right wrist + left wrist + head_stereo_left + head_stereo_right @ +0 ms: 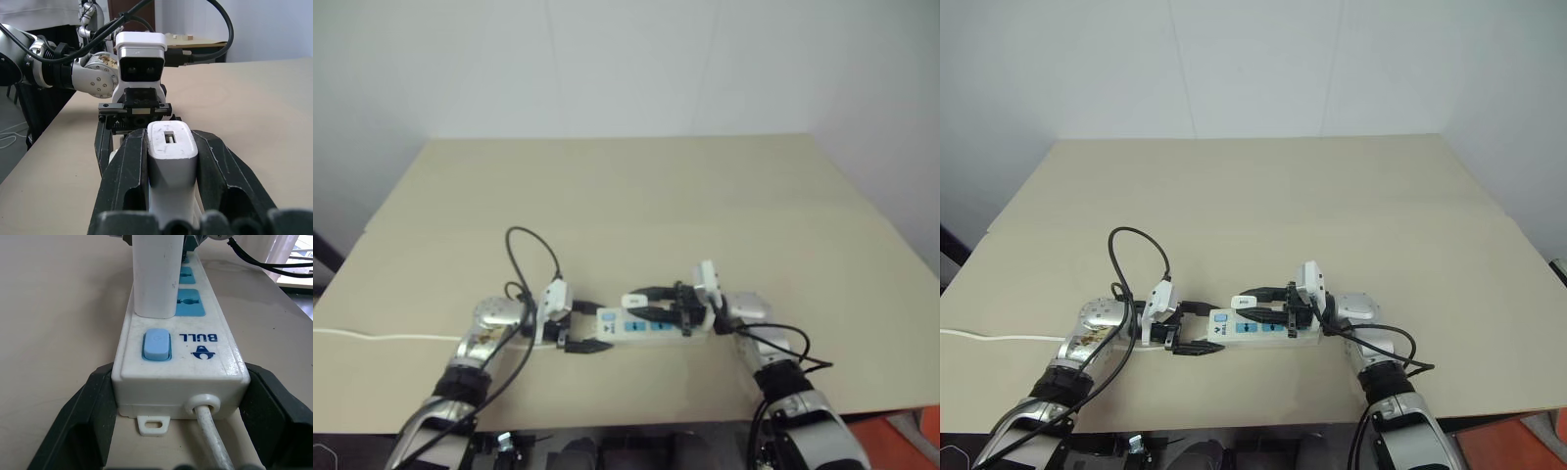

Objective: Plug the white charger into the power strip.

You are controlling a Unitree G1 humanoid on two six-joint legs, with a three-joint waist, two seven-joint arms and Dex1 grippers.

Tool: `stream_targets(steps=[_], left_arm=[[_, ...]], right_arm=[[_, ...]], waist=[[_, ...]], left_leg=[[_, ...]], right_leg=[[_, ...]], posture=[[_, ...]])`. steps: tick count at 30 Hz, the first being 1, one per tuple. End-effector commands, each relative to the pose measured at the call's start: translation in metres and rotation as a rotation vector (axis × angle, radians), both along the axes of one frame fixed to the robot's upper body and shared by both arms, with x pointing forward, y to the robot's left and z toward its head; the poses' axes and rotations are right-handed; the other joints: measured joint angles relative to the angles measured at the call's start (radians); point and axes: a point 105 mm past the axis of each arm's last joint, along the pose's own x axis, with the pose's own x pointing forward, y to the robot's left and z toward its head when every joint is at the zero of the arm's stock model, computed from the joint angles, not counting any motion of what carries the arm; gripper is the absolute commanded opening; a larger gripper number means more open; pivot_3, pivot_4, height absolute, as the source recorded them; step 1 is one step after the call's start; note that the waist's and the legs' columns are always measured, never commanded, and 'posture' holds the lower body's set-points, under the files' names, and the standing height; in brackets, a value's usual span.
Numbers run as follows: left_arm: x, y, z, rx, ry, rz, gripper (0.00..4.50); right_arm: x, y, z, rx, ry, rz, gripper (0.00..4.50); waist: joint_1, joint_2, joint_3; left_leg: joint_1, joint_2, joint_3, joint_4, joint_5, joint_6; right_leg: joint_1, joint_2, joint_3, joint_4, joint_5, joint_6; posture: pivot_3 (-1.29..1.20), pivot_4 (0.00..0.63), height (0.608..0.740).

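A: Status? The left gripper point(176, 431) clamps the switch end of the power strip point(651, 326), which lies flat on the table point(636, 196).

B: The right gripper point(168, 161) is closed on the white charger point(171, 147), held over the strip's blue sockets point(188, 298).

A: Seated?

B: Can't tell; likely pressing in remains.

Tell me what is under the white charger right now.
The power strip lies under the white charger, held by the right gripper. The charger's body covers its prongs and any socket below, so seating cannot be seen.
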Motion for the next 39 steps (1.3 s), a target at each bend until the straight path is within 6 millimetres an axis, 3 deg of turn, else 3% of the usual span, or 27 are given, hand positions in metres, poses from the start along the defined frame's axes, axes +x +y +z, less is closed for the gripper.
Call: stream_targets(steps=[1,12,22,27,31,36,39], left_arm=[[0.000,0.001,0.004,0.005,-0.011,-0.011,3.26],[-0.001,0.001,0.005,-0.008,0.006,-0.020,3.26],[0.001,-0.001,0.003,-0.005,0.000,-0.012,3.26],[0.003,-0.002,0.002,-0.004,0.006,-0.007,3.26],[0.005,-0.005,0.015,-0.071,0.002,-0.022,4.47],[-0.002,0.001,0.025,-0.089,0.033,-0.074,4.47],[0.003,0.008,0.041,-0.144,0.017,-0.027,4.47]], right_arm=[[-0.004,-0.008,-0.034,-0.135,0.105,-0.016,1.11],[-0.001,-0.011,-0.031,-0.123,0.148,-0.023,1.11],[-0.005,-0.018,-0.022,-0.101,0.077,-0.022,4.46],[-0.005,-0.021,-0.020,-0.108,0.073,-0.025,4.46],[-0.004,-0.024,-0.019,-0.113,0.069,-0.041,4.50],[-0.003,-0.027,-0.017,-0.111,0.060,-0.061,4.50],[-0.003,-0.032,-0.008,-0.091,0.028,-0.076,4.50]], waist=[[0.000,0.000,0.000],[0.000,0.000,-0.001],[0.000,-0.001,-0.002],[0.003,-0.001,-0.002],[0.003,-0.001,-0.002],[0.002,-0.001,-0.001],[0.003,-0.001,-0.001]], left_leg=[[0.000,0.000,0.000,0.000,0.000,0.000],[0.001,0.000,0.000,0.000,0.000,0.000],[0.002,0.000,0.000,-0.001,0.000,0.000],[0.002,0.000,0.000,-0.001,0.000,0.000],[0.002,0.000,0.000,-0.001,0.000,0.000],[0.002,0.000,0.000,-0.001,0.000,0.000],[0.001,0.000,0.000,-0.001,0.000,0.000]], right_leg=[[0.000,0.000,0.000,0.000,0.000,0.000],[0.000,0.000,0.000,0.000,0.000,0.000],[0.001,0.000,0.000,0.000,0.000,0.000],[0.001,0.000,0.000,-0.001,0.000,0.000],[0.001,0.000,0.000,0.000,0.000,0.000],[0.001,0.000,0.000,0.000,0.000,0.000],[0.001,0.000,0.000,0.000,0.000,0.000]], posture=[[0.00,0.150,0.740],[0.00,0.150,0.740],[0.00,0.150,0.740],[0.00,0.150,0.740],[0.00,0.150,0.740],[0.00,0.150,0.740],[0.00,0.150,0.740]])
